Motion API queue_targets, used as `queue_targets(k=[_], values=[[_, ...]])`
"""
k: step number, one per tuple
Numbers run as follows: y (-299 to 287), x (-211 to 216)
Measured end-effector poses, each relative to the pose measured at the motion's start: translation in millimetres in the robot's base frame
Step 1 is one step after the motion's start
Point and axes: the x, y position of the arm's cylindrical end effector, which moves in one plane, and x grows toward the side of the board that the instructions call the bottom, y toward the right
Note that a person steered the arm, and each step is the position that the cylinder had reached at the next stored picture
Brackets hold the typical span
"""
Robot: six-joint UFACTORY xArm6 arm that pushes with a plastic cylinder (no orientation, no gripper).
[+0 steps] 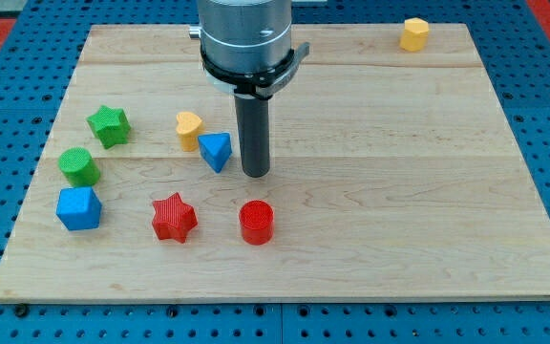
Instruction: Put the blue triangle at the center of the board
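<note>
Blue triangle (216,150) on wooden surface (399,191), left of board centre. My tip (256,174) just right of it, apart by a narrow gap. No hand fitted, only the rod. Yellow heart-like block (189,129) touching the triangle's upper left; red cylinder (256,222) below; red star (174,217) lower left; blue cube (77,207) far left.

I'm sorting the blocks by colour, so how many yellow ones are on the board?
2. A yellow heart-like block touches the blue triangle, left of my tip; a yellow block sits near the view's top right. The arm could hide another.
</note>
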Motion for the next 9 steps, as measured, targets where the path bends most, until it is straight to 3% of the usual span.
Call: queue_targets(k=[2, 3, 5, 6, 7, 9], values=[[-17.0, 28.6], [-100.6, 6.3], [-12.3, -9.1], [-29.2, -70.7], [-42.5, -92.6], [-27.4, -93.4]])
